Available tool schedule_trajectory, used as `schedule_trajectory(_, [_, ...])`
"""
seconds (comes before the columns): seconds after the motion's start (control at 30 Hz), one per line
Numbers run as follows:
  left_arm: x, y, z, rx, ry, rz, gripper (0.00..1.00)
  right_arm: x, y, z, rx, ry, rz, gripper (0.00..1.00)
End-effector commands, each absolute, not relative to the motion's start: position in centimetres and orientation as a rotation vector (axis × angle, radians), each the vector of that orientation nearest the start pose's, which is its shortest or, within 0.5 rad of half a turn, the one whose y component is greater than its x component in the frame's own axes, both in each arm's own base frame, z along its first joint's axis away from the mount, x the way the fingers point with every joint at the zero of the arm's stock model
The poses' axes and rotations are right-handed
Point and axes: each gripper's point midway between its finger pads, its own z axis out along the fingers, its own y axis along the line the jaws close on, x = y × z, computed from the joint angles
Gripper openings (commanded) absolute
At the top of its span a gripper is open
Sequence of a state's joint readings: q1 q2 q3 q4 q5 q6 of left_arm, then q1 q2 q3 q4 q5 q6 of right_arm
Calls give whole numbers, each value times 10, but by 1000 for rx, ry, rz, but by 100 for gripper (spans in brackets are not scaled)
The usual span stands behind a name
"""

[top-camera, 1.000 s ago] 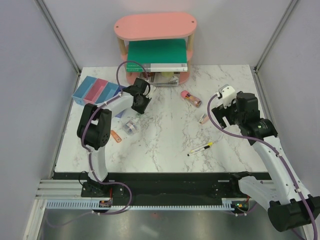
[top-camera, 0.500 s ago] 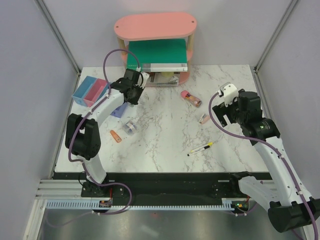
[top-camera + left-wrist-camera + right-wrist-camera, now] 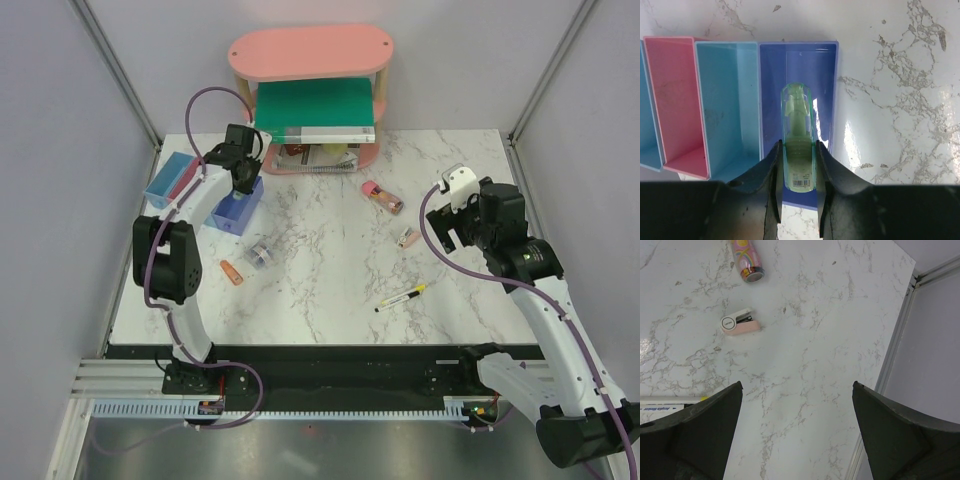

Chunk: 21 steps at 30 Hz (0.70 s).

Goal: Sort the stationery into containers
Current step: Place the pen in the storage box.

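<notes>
At the back left of the marble bench, a row of four joined bins. Bare floors showing in the pink bin and the light blue bin beside it. Over the end purple-blue bin, lengthwise, a green piece in a clear case, pinched narrowly between the left fingers. Right fingers spread wide above the bench, gripping nothing, near a pale pink mini stapler and a pink-red tube.

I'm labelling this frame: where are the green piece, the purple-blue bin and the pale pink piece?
green piece (image 3: 799, 142), left wrist view, mid-body
purple-blue bin (image 3: 771, 90), left wrist view, inner left wall
pale pink piece (image 3: 745, 326), right wrist view, pink body
</notes>
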<state>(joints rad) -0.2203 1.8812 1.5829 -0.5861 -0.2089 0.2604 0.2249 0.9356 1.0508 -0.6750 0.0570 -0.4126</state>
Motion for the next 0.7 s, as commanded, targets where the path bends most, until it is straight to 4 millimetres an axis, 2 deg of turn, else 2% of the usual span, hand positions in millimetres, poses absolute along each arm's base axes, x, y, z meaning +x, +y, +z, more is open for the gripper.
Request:
schedule_trajectory(0.0, [488,-58,136,560,2350,322,2,288,38,270,-615,1994,-171,98])
schedule_trajectory(0.07, [488,-57,127,579,2360,330,10,288,38,270,-615,1994,-171,98])
schedule_trajectory(0.13, [487,-54,121,580,2370,342,25,288,38,271,-614,1991,-171,98])
schedule_trajectory(0.3, [489,-46,116,556,2376,363,39,286,38,268,-617,1997,-169,98])
schedule_trajectory(0.33, [489,-45,115,554,2377,364,47,286,38,268,-617,1997,-169,98])
schedule_trajectory(0.4, [489,-43,114,553,2379,368,55,286,38,268,-618,1996,-167,98])
schedule_trajectory(0.43, [488,-43,113,554,2382,368,64,286,39,268,-619,1996,-166,98])
schedule_trajectory(0.47, [487,-43,114,548,2381,364,68,286,39,270,-619,1991,-163,98])
schedule_trajectory(0.6, [485,-48,121,540,2368,326,73,289,43,269,-631,1998,-142,98])
schedule_trajectory(0.67, [485,-51,133,524,2344,295,73,291,46,273,-632,1989,-130,98])
